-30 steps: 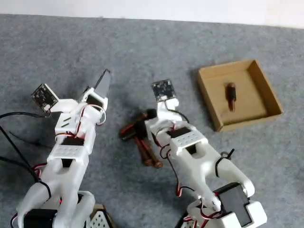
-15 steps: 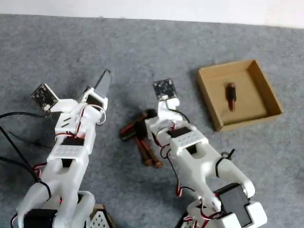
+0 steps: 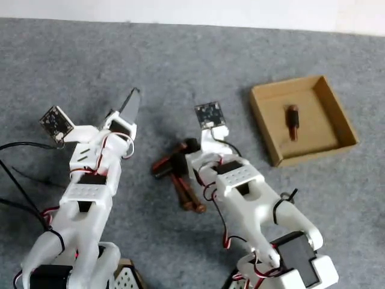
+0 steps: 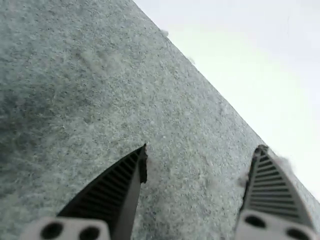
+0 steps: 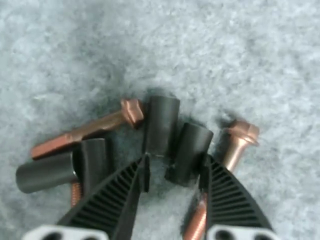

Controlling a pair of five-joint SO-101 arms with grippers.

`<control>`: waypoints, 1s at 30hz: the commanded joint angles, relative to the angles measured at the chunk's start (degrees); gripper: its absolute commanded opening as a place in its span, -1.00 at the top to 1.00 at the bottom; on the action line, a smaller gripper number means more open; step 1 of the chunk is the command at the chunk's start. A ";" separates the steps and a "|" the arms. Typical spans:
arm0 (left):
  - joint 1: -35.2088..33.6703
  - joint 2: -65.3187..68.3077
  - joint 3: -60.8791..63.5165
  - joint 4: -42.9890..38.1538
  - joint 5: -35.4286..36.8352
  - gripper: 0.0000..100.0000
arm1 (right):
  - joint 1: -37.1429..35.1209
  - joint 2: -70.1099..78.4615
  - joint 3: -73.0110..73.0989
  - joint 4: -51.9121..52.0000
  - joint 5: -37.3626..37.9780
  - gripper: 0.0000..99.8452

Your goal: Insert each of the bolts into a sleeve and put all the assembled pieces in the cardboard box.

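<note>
Bolts and sleeves lie in a small heap (image 3: 177, 171) on the grey carpet between the two arms. My right gripper (image 5: 175, 165) hangs low over the heap, open, its fingers on either side of a black sleeve (image 5: 190, 149). A second sleeve (image 5: 161, 122) lies just beyond, touching the head of a copper bolt (image 5: 90, 131). Another bolt (image 5: 238, 141) lies on the far side of the straddled sleeve. My left gripper (image 4: 200, 160) is open over bare carpet, away from the heap (image 3: 123, 108). The cardboard box (image 3: 313, 99) holds one assembled piece (image 3: 292, 122).
Two more black sleeves (image 5: 65, 167) lie at the edge of the heap beside the right gripper. The box stands to the right of the heap. The carpet's far edge meets a pale surface (image 3: 192, 11).
The right arm's wrist has shifted very slightly to the right over the heap. The left arm has not moved.
</note>
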 commanded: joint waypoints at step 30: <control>0.84 -0.31 -2.86 0.00 -0.62 0.38 | 4.35 9.54 -10.68 2.86 -0.62 0.70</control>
